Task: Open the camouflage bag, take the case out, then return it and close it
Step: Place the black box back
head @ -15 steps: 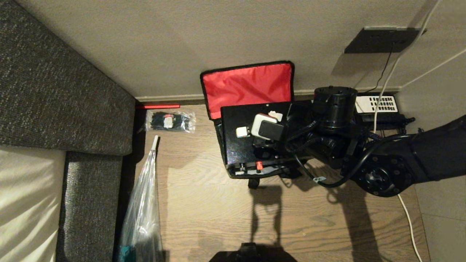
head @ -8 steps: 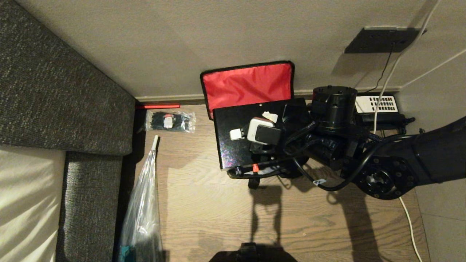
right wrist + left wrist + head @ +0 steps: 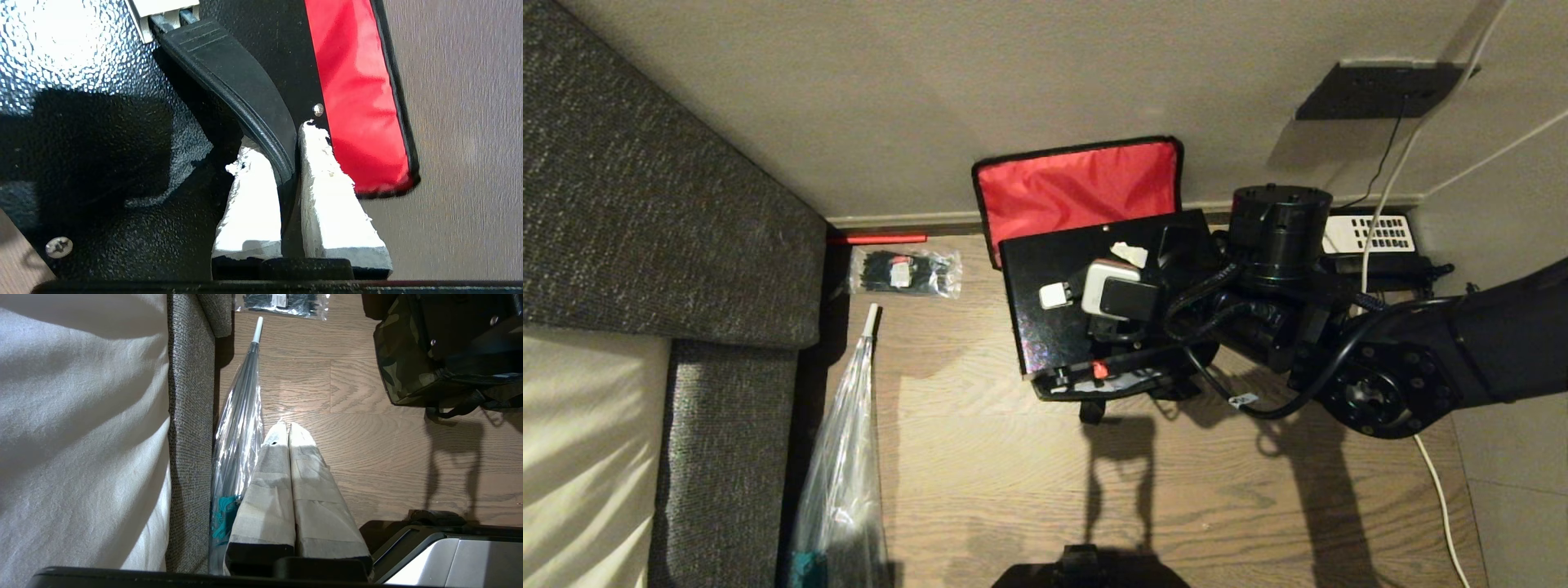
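Evidently, you had the case gripped by its strap handle and hanging over the open bag.

Your right gripper (image 3: 288, 163) was clamped on the strap handle (image 3: 229, 69) of the case (image 3: 1086, 298), both fingertips (image 3: 253, 196) pinching the strap, so the case hung tilted above the camouflage bag (image 3: 402, 371) rather than resting in it. The bag's red-lined lid (image 3: 1078, 196) lay propped back against the wall, which kept the mouth free. Your left gripper (image 3: 286, 435) sat parked low, fingers together and empty, beside the folded clear umbrella (image 3: 241, 412) along the sofa (image 3: 645, 204). On the floor (image 3: 1013, 465), a packet of black ties (image 3: 903, 272) lay near the skirting, well apart from the bag. A white box (image 3: 1376, 237) and its cables sat just beyond your right arm; I judge they crowded any swing that way.
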Available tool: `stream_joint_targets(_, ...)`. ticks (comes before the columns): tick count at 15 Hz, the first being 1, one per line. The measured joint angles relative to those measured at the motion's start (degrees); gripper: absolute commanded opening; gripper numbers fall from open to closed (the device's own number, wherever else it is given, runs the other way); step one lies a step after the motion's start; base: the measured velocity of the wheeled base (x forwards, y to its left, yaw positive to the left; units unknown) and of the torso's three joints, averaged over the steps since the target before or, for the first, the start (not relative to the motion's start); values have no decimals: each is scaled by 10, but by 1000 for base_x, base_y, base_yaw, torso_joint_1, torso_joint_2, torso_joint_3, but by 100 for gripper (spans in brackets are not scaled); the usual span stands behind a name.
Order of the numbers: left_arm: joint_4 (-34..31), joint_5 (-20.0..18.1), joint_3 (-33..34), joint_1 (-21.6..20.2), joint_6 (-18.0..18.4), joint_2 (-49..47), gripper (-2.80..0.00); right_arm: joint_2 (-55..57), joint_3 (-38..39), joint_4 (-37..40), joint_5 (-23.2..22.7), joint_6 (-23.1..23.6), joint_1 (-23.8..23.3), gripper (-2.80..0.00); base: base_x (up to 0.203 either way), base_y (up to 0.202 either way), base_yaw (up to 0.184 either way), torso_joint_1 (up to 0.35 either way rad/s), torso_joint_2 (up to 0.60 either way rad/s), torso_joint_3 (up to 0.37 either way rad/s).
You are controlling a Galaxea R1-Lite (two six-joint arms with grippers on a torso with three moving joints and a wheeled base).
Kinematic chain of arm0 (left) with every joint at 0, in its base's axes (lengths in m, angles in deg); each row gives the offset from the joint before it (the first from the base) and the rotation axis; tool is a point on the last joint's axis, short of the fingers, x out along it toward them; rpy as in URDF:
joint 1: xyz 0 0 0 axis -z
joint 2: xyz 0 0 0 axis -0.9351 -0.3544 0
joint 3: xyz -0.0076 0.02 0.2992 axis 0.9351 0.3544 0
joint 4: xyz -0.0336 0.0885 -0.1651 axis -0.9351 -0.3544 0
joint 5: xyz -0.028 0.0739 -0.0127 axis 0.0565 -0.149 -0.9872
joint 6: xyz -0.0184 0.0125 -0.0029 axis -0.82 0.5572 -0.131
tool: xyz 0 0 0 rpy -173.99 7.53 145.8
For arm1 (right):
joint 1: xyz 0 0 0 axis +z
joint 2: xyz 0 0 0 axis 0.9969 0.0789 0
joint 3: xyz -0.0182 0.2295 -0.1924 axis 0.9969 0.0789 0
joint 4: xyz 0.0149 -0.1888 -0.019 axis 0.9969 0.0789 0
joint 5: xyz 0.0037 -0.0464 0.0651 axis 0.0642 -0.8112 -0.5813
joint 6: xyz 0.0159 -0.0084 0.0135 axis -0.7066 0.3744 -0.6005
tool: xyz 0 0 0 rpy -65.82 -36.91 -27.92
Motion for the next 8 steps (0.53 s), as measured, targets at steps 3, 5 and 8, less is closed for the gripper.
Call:
stream_joint_targets(3, 0, 0, 0, 0, 0, 0, -280, -4, -1, 4, 0, -1, -14, -280, 0, 0, 0, 0, 0, 0)
stream_joint_targets(5, 0, 0, 0, 0, 0, 0, -280, -10, -1, 7, 1, -1, -18, -280, 0, 0, 0, 0, 0, 0)
stream_joint_targets(8, 0, 0, 0, 0, 0, 0, -280, -16, 1, 7, 0, -1, -20, -280, 0, 0, 0, 0, 0, 0)
